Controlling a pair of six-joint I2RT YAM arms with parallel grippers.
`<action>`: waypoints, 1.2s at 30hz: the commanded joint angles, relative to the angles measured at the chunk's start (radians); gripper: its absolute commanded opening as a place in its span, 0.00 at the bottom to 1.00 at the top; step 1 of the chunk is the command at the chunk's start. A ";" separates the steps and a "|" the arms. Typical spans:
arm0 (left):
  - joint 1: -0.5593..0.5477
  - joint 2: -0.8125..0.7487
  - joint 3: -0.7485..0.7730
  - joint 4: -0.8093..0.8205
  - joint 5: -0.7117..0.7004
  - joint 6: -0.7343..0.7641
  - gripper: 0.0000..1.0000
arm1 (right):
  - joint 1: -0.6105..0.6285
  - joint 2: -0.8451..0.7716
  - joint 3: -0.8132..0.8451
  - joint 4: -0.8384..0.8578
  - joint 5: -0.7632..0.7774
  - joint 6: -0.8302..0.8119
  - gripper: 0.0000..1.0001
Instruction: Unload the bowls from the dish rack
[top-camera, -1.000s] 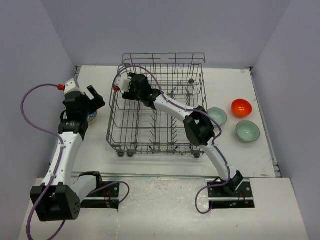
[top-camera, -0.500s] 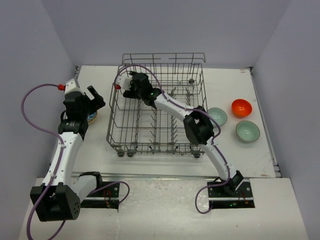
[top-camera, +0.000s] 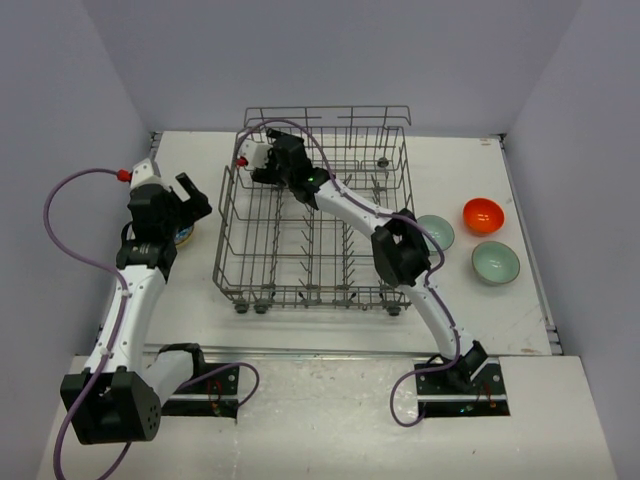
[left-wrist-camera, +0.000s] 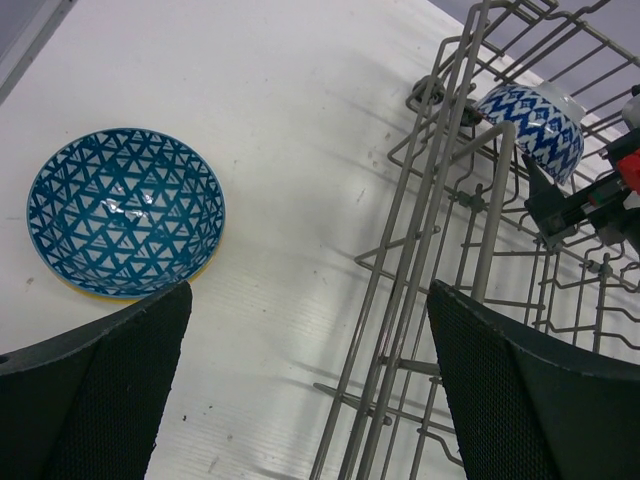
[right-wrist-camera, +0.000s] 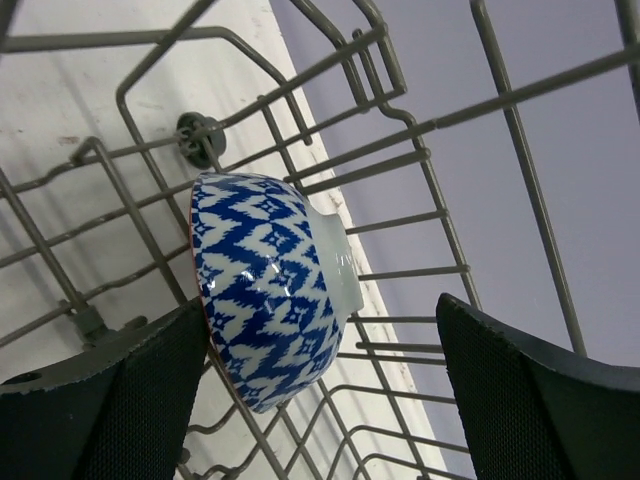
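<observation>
- Fingers (right-wrist-camera: 110, 400) of right gripper (top-camera: 258, 165): spread wide, clamped on nothing, reaching into far left corner of dish rack (top-camera: 222, 240).
- Between and just beyond those fingers: zigzag bowl (right-wrist-camera: 265, 300), blue and white, on edge among the wires, thin red line at the rim, pale foot turned toward the rack's wall. Contact with either finger: cannot tell.
- Same bowl from left wrist view: inside the rack, near its upper corner.
- Fingers (left-wrist-camera: 95, 400) of left gripper (top-camera: 192, 197): likewise wide apart, holding nothing, hovering over table (left-wrist-camera: 300, 150) just left of the rack.
- Under left gripper, on the table: triangle-pattern bowl (left-wrist-camera: 125, 212), upright, blue and white inside, yellow at the outer edge, near the rack but apart from it.
- Right of the rack, on the table, all upright: first mint bowl (top-camera: 435, 232) just beside the rack's right wall, partly behind the right arm; orange-red bowl (top-camera: 482, 213) farther right; second mint bowl (top-camera: 495, 262) just in front of the orange-red one.
</observation>
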 joint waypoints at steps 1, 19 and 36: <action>0.007 -0.018 -0.005 0.011 0.015 0.016 1.00 | -0.039 0.008 0.042 0.018 0.025 -0.023 0.92; 0.007 -0.037 -0.011 0.009 0.043 0.010 1.00 | -0.051 0.091 -0.027 0.263 0.137 -0.120 0.80; 0.030 -0.118 -0.096 0.044 0.078 -0.013 1.00 | -0.028 0.189 -0.041 0.602 0.289 -0.315 0.37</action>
